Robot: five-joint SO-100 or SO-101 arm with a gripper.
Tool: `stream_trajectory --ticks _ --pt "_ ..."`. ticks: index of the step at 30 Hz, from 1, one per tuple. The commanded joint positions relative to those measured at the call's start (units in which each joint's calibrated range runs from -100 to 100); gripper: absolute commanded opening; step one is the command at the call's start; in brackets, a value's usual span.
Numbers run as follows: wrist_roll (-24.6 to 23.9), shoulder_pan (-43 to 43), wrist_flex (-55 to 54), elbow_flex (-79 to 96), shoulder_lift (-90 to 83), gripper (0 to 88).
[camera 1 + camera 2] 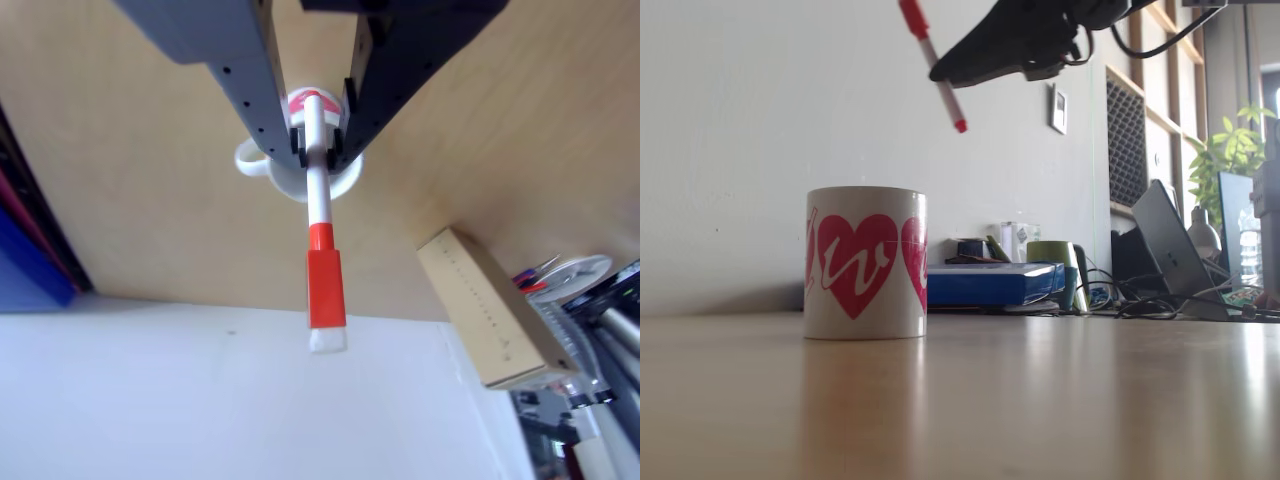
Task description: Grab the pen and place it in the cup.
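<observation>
Pen (318, 200) off the table, pinched across its white barrel between the two fingers of the gripper (318, 146); jaws pressed in on it from both sides. In the other view the red cap with its white tip hangs toward the camera, and the small red end points away, toward the cup (345, 180) seen behind and below the fingers. Fixed view: pen (937, 70) is tilted, red end lowest, held in the air well above the cup (865, 262) and a little right of its rim; gripper (940, 72) dark against the wall. Cup stands upright on the wooden table (1060, 400), pink hearts on its side, handle showing as a loop in the other view. Pickup looks done. Left to do, by my reading: bring the pen over the cup's mouth, lower the red end inside, let go. The pen is not yet centred over the opening. A cardboard box (490, 315) lies near the table edge, apart from the cup.
</observation>
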Motion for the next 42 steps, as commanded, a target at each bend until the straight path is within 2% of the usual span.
stream_trajectory --ticks 1,6,35,42 --pt "0.22 -0.35 -5.48 -1.41 4.18 1.2" --pt "0.22 0.40 -10.73 -3.04 8.49 1.2" --pt "-0.41 0.49 -22.43 -6.57 25.42 1.2" --pt "-0.15 0.40 -22.52 -6.66 27.99 1.2"
